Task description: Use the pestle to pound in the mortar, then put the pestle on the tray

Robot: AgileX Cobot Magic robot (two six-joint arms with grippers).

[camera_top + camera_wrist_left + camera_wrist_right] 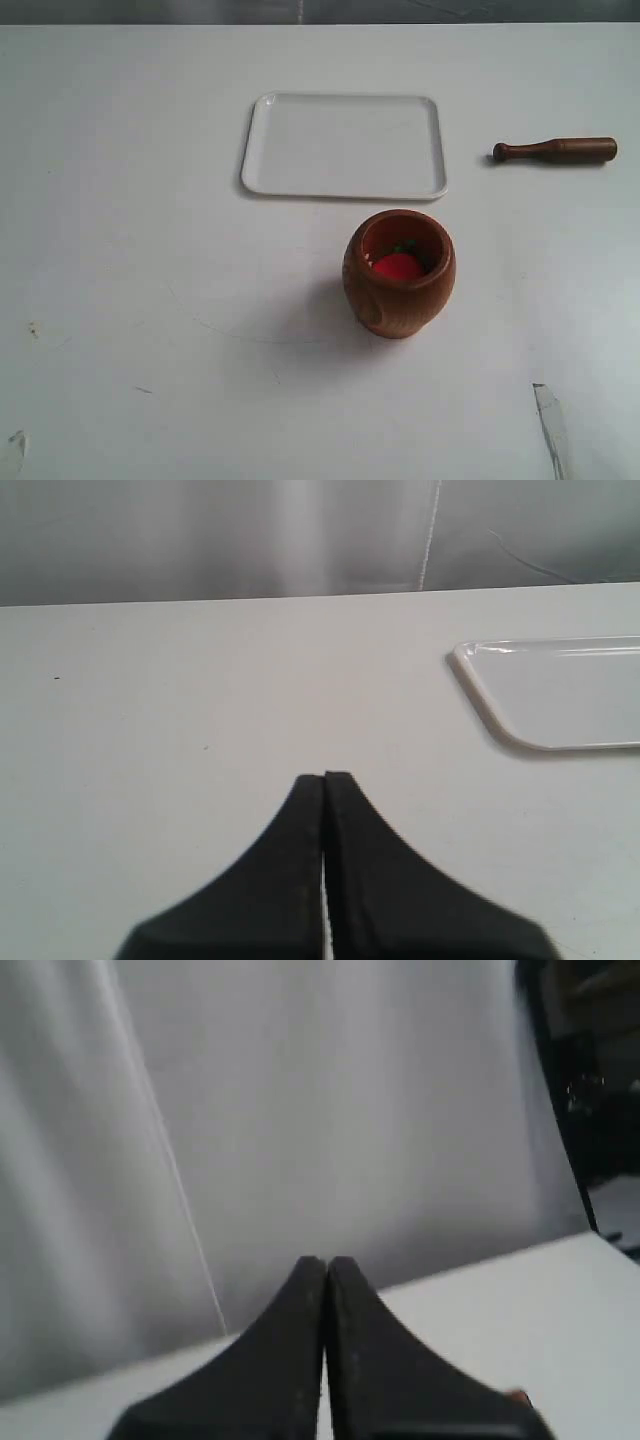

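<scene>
Exterior view showed nothing started: the pestle (555,151) lay untouched beside the tray (343,146); both pairs of jaws were closed, empty.

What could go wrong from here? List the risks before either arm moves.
1. The pestle lies loose on the table, off to the side of the tray. Being round, it may roll if nudged.
2. The right gripper and left gripper are both shut. Coming down unopened would likely push the pestle rather than grasp it.
3. Nothing holds the mortar, which stands close to the tray. Pounding could tip or slide it.
</scene>
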